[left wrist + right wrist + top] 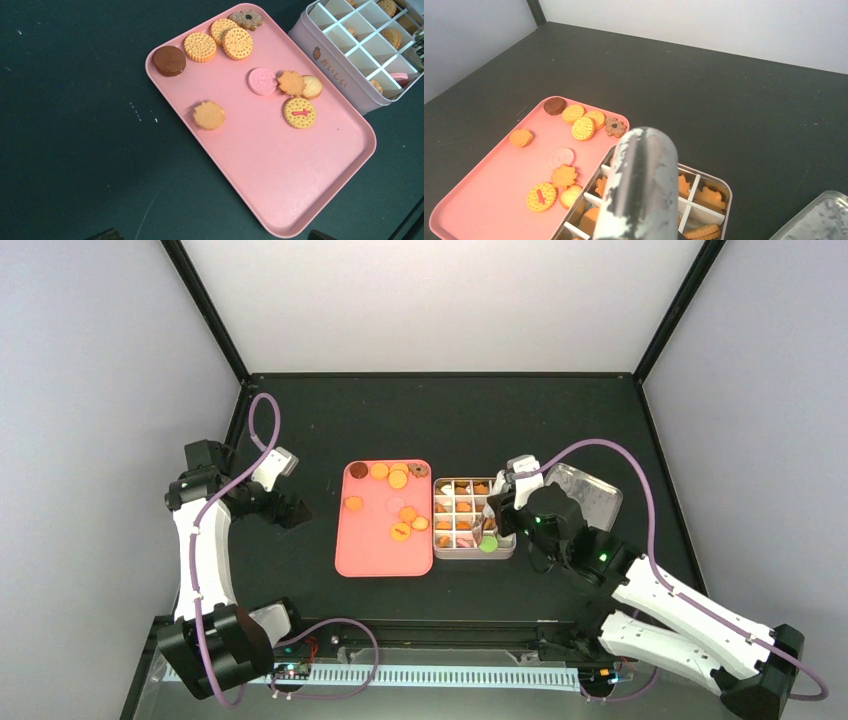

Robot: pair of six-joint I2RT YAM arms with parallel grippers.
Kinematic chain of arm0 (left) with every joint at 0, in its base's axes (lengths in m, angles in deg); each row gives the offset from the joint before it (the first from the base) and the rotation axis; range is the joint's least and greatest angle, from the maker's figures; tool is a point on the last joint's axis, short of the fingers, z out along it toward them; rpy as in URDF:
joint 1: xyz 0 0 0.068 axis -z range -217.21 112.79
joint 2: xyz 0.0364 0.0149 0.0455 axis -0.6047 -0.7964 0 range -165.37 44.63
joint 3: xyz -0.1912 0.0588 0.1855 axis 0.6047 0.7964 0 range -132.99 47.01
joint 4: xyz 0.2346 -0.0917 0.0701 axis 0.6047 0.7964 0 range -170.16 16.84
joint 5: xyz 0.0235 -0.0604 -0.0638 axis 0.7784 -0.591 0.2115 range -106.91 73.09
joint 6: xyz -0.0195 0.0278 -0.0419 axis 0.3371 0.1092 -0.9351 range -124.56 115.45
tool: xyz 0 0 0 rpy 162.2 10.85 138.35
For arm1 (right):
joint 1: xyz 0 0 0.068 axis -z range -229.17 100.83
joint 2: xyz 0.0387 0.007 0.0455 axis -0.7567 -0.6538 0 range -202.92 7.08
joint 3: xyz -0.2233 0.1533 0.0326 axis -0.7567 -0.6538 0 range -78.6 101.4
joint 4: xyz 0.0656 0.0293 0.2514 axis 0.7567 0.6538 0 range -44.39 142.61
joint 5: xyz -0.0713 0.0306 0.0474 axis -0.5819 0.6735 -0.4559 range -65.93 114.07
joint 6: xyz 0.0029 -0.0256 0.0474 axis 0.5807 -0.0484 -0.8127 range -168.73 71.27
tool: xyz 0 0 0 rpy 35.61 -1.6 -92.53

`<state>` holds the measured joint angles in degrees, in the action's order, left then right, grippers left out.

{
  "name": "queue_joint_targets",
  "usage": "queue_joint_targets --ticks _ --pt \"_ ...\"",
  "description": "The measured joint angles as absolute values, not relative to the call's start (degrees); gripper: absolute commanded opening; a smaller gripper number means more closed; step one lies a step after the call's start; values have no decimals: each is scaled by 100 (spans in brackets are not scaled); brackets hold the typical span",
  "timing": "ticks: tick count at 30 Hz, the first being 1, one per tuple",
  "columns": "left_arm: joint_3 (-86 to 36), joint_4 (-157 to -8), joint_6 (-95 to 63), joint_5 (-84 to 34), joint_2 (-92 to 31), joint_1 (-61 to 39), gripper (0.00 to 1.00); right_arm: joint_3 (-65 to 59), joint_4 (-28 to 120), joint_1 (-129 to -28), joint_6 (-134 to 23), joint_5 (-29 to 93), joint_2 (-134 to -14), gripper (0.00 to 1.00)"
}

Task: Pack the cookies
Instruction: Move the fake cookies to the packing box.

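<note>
The right fingers (498,508) are clenched on the metal tongs (639,185), whose worn, rounded back fills the middle of the wrist view and hides the fingers themselves. They hang over the right side of the divided box (475,554). A green cookie (488,545) sits at the box's near right corner, just by the tongs. Several of the box's compartments hold orange cookies and others show bare white floor. The left fingers (295,512) are released wide with nothing between them, only their tips (105,234) showing at the bottom edge of the wrist view. They are held over dark worktop (420,410) well to the left of the pink tray (375,555). The remaining cookies (237,43) lie loose on the far part of that tray: a brown one and three orange rounds near the far rim, then a pink one, leaf shapes and a red-marked round nearer the middle. The tray's near end is bare. The box stands just beside the tray's right rim, and a silvery lid (585,495) lies close on the box's right. Open worktop stretches beyond both toward the far wall.
</note>
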<state>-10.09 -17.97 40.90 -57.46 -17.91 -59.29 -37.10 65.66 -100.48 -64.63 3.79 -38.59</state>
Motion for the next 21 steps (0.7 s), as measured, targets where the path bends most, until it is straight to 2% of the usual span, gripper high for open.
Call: queue_joint_targets --ticks 9,21 --pt "-1009 -1792 4092 -5746 -1791 -5929 99 -3691 6540 -10055 -6345 316 -3946 35" --pt "-1009 -1764 4116 -5746 -1791 -5929 99 -3562 6922 -10057 -6260 261 -3459 25"
